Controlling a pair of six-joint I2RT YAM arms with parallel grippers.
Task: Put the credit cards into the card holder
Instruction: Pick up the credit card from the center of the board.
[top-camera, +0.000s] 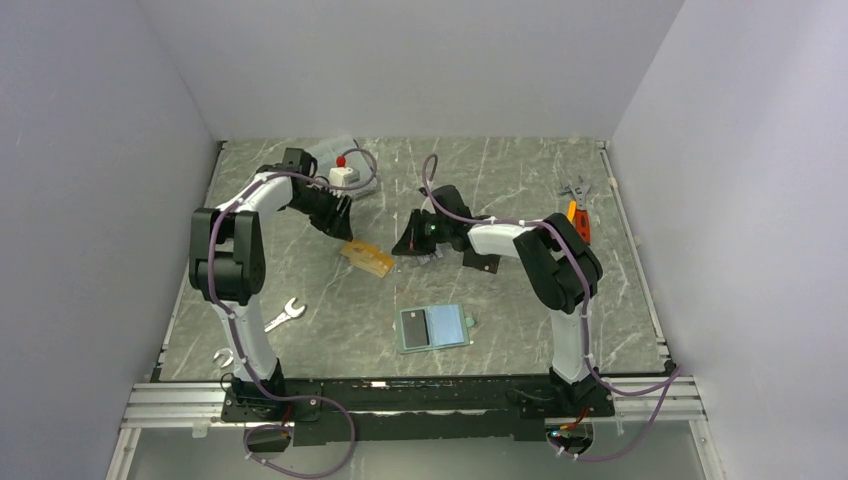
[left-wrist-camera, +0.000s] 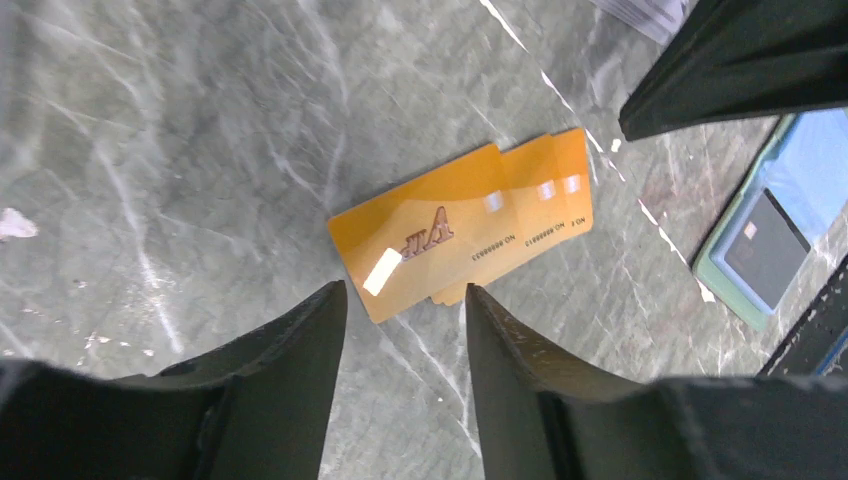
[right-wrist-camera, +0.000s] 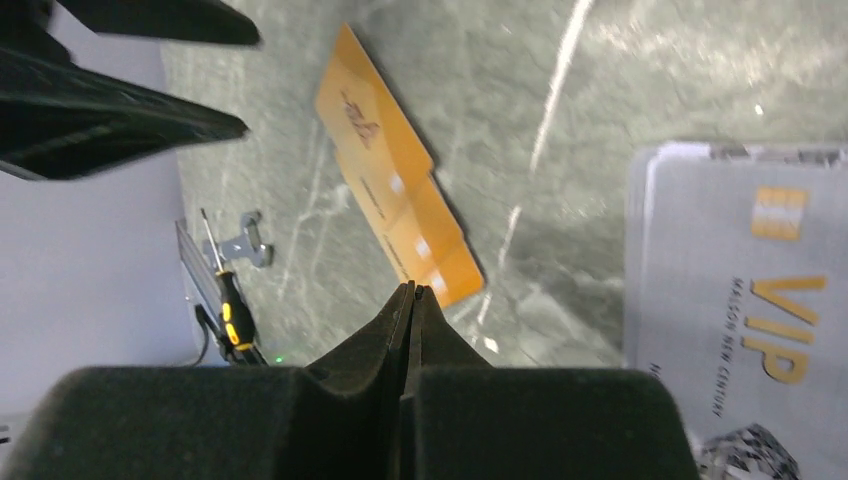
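Several orange-gold credit cards (left-wrist-camera: 470, 225) lie fanned on the marble table; they also show in the top view (top-camera: 366, 258) and the right wrist view (right-wrist-camera: 390, 170). My left gripper (left-wrist-camera: 402, 295) is open and empty, its fingertips just short of the cards' near edge (top-camera: 337, 226). My right gripper (right-wrist-camera: 412, 288) is shut with nothing between its jaws, just right of the orange cards (top-camera: 408, 245). A silvery-white card (right-wrist-camera: 740, 300) marked VIP lies beside it. The grey-green card holder (top-camera: 435, 326) lies open nearer the arms' bases, light blue inside, with a dark card in it (left-wrist-camera: 765, 245).
A wrench (top-camera: 285, 314) lies at the front left. A white box with a red button (top-camera: 342, 175) stands behind the left gripper. Pliers and an orange-handled tool (top-camera: 575, 205) lie at the back right. A flat black piece (top-camera: 482, 262) sits under the right arm.
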